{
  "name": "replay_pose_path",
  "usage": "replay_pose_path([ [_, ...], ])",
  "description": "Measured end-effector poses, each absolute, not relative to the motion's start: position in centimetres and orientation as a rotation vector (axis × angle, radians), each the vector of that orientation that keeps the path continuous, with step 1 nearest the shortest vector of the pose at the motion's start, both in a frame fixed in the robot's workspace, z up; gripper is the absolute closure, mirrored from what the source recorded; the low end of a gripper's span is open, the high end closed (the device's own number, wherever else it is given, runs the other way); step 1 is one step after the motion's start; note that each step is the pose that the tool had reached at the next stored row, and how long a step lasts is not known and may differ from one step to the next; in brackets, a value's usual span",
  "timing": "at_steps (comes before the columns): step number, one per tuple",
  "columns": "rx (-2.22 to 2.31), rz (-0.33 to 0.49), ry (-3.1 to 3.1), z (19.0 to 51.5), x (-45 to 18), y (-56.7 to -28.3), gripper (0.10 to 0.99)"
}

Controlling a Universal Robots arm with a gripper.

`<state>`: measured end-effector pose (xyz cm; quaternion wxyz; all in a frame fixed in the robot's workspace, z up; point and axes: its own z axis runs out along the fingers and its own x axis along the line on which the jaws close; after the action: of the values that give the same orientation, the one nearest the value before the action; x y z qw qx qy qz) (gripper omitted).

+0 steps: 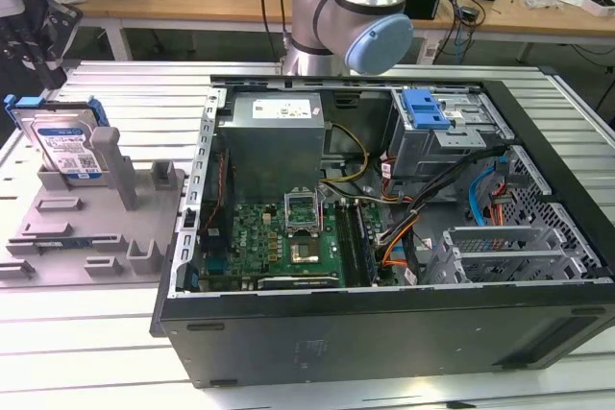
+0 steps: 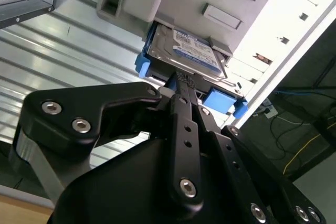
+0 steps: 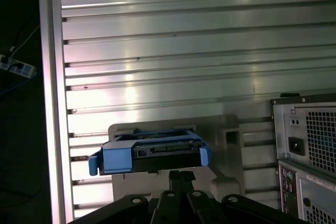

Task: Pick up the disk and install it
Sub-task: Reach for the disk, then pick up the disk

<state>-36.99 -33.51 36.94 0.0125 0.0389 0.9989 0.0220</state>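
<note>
The disk (image 1: 67, 146) stands on edge in a grey holder (image 1: 91, 228) at the exterior view's left; it is a silver drive with a white-and-blue label and a blue carrier frame. In the second wrist view the disk (image 2: 186, 51) shows its labelled face, and my gripper (image 2: 181, 80) points at its blue edge. The first wrist view looks at the disk (image 3: 152, 153) end-on, with my gripper (image 3: 179, 176) just in front of it. The fingers are shut together with nothing between them. How far the tips are from the disk is unclear.
An open computer case (image 1: 384, 343) lies on the slatted metal table (image 1: 115, 93), with its green board (image 1: 279, 237) and a drive cage carrying a small blue clip (image 1: 423, 108). My arm (image 1: 356, 7) rises behind the case. Benches with cables stand at the back.
</note>
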Motion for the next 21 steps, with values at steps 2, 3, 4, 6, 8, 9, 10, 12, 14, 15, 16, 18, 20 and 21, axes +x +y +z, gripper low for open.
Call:
replay_pose_path([
  [2, 0.121, 0.068, 3.113, 36.93, -37.02, -33.51, 0.98],
  [3, 0.121, 0.067, 3.113, 36.94, -37.02, -33.51, 0.98],
  [4, 0.121, 0.067, 3.113, 36.94, -37.02, -33.51, 0.98],
  [6, 0.121, 0.067, 3.113, 36.93, -37.03, -33.51, 0.98],
  [8, 0.121, 0.067, 3.113, 36.93, -37.03, -33.51, 0.98],
  [9, 0.121, 0.067, 3.113, 36.93, -37.03, -33.51, 0.98],
  [10, 0.121, 0.067, 3.113, 36.93, -37.03, -33.51, 0.98],
  [12, 0.121, 0.067, 3.113, 36.93, -37.04, -33.51, 0.98],
  [14, 0.114, 0.067, 3.114, 36.94, -37.04, -33.51, 0.98],
  [15, 0.096, 0.067, 3.115, 36.94, -37.04, -33.5, 0.98],
  [16, 0.067, 0.067, 3.116, 36.94, -37.05, -33.5, 0.98],
  [18, 0.007, 0.068, 3.117, 36.92, -37.04, -33.5, 0.98],
  [20, -0.114, 0.07, 3.117, 36.87, -37.04, -33.51, 0.98],
  [21, -0.207, 0.071, 3.113, 36.82, -37.04, -33.5, 0.98],
])
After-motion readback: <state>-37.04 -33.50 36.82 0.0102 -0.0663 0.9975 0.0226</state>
